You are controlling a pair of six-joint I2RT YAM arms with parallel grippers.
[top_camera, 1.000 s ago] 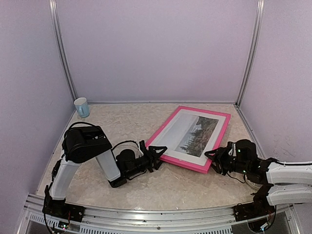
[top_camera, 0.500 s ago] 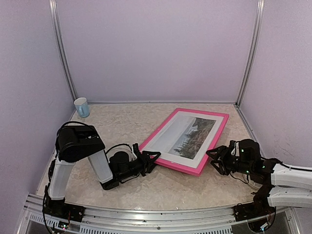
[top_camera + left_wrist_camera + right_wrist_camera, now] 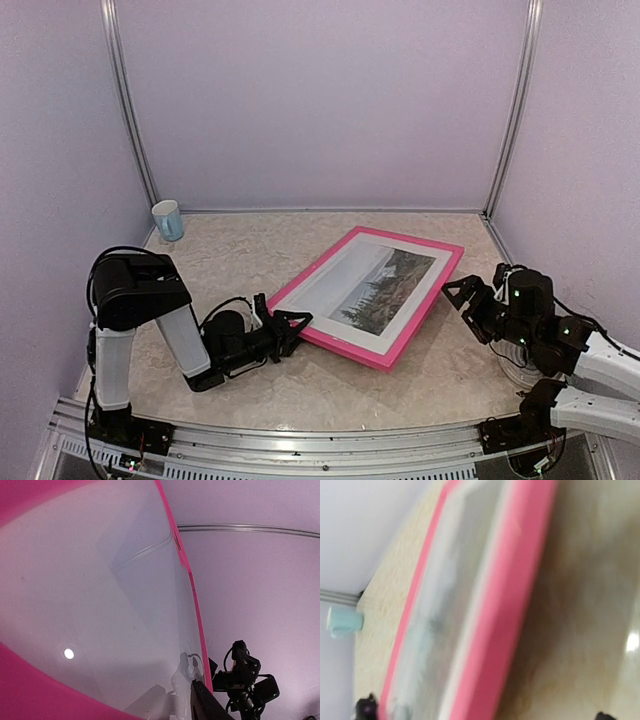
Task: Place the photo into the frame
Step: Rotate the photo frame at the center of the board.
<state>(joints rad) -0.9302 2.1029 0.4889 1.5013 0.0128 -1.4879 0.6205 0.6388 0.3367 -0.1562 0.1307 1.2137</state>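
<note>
While left gripper (image 3: 288,322) clamps the frame (image 3: 330,340) at its near-left corner, right gripper (image 3: 463,295) hangs released beside the opposite long rail, short axis between them; the photo (image 3: 385,290) sits inside.

Note that the pink frame (image 3: 405,238) lies face up, turned diagonally. The photo (image 3: 385,292), dark trees under pale sky, sits inside it, off-centre.

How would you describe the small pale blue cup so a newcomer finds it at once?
Start at the beige marbled tabletop boxed in by lilac walls, and look to its far left corner, at the foot of the metal post. The small pale blue cup stands there alone. Unlike the bright pink rectangular picture frame mid-table, it is tiny and round.
</note>
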